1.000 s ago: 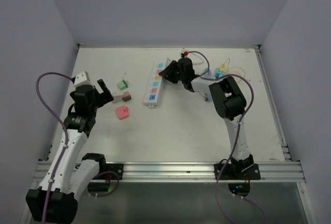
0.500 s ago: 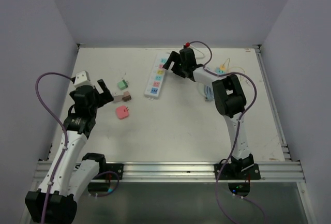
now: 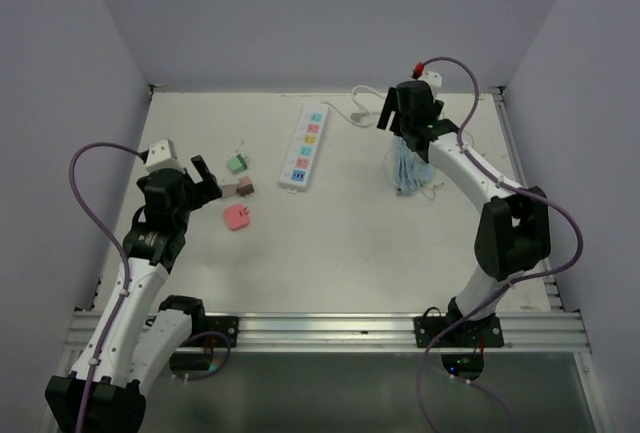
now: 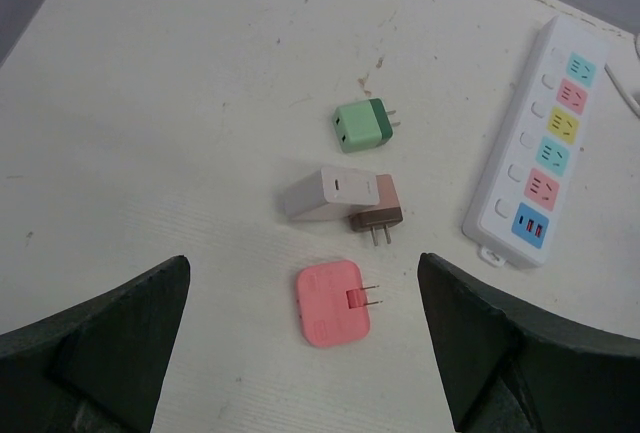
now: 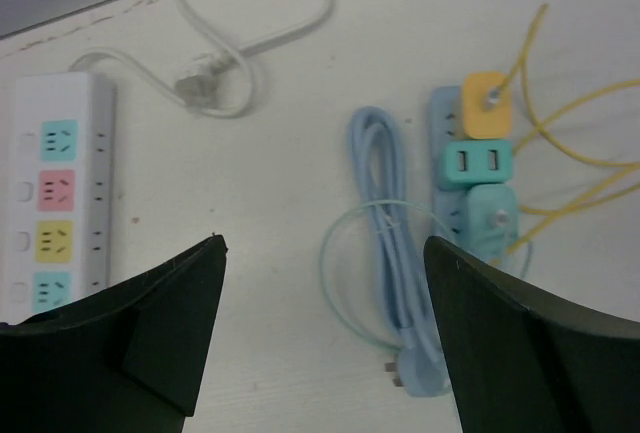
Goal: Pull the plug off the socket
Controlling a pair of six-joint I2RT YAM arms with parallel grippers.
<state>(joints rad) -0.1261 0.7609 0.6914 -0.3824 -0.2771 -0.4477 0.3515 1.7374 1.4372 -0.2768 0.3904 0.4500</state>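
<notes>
**Left to right across the top view.** At centre left, the left gripper (image 3: 207, 179) hangs with its jaws spread fully and nothing between them. Just right of it four chargers lie unplugged on the table: a green adapter (image 4: 360, 126), a white adapter (image 4: 330, 191), a brown adapter (image 4: 380, 211) and a pink adapter (image 4: 332, 304). At upper centre is the white power strip (image 3: 307, 146), with no plug in any socket that shows.

At upper right, the right gripper (image 3: 392, 121) points down at the table, jaws well apart and holding nothing.

**Right wrist view.** A coiled blue cable (image 5: 385, 213) lies at centre. Just right of it is the small blue strip (image 5: 443, 113), its long axis running top to bottom of the frame. Seated on it in a column are an orange plug (image 5: 485, 105), a teal adapter (image 5: 477, 165) and a teal plug (image 5: 492, 215). These are judged to be the plugs left to pull.

**Deciding relation.** The column sits in the upper right of the frame, above the right-hand finger (image 5: 520, 353), not centred in the gap. The gap spans left to right, across the strip's long axis. The right arm is far nearer, and the next move probably needs a shift toward the frame's right before descending.
</notes>
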